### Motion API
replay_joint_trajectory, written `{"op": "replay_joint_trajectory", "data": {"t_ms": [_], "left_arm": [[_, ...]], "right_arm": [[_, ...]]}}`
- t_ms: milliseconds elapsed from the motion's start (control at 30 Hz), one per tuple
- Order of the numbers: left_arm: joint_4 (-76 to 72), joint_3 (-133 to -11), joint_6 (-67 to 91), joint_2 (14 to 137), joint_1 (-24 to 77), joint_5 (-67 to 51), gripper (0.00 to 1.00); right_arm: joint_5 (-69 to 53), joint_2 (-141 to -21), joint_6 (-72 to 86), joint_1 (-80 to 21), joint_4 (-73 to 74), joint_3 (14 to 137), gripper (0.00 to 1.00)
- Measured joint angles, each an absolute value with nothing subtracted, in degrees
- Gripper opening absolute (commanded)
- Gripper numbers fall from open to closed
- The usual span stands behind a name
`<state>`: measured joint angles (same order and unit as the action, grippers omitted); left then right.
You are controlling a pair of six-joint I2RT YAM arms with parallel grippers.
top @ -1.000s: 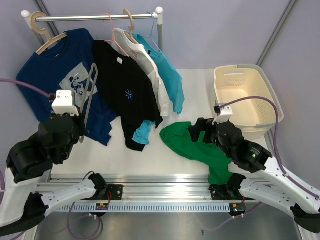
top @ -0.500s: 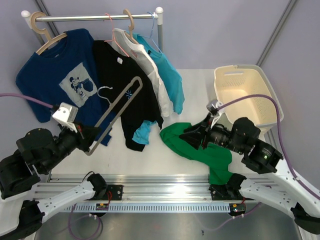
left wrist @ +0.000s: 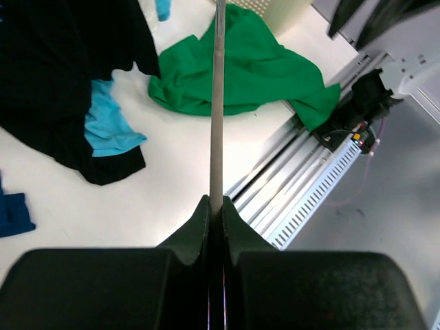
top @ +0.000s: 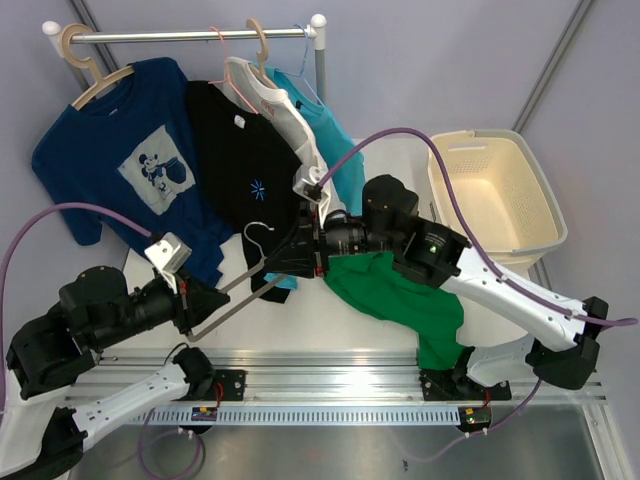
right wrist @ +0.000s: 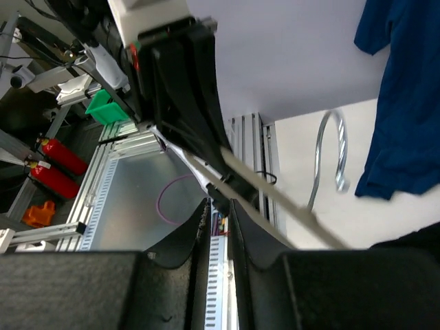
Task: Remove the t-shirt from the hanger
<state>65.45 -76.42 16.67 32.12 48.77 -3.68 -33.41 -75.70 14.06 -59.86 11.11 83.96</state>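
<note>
A bright green t-shirt [top: 400, 300] lies crumpled on the white counter [top: 395, 175], right of centre, with one end draped over the near edge. It is off the hanger [left wrist: 216, 103], which is held in the air to its left.

The left end effector [top: 195, 305] is clenched on one end of the thin grey hanger bar. The right arm reaches leftward over the shirt. The right end effector [top: 280, 262] has its fingers drawn nearly together at the hanger's other end, and I cannot tell whether they actually pinch it.

At the far left a clothes rail [top: 190, 35] carries other shirts. A cream laundry basket [top: 500, 190] stands at the far right.
</note>
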Motion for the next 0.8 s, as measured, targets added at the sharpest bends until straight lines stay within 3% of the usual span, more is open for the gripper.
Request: {"op": "replay_joint_trajectory", "data": {"t_ms": [333, 800], "left_arm": [[65.45, -75.96, 15.68, 28.34, 48.73, -12.56, 0.00], [66.02, -75.48, 15.40, 27.88, 48.62, -14.28, 0.00]], "right_arm": [[-27.90, -83.26, 11.55, -60.55, 11.22, 94.21, 0.24], [-24.84, -81.47, 6.09, -61.04, 15.05, 92.25, 0.26]]}}
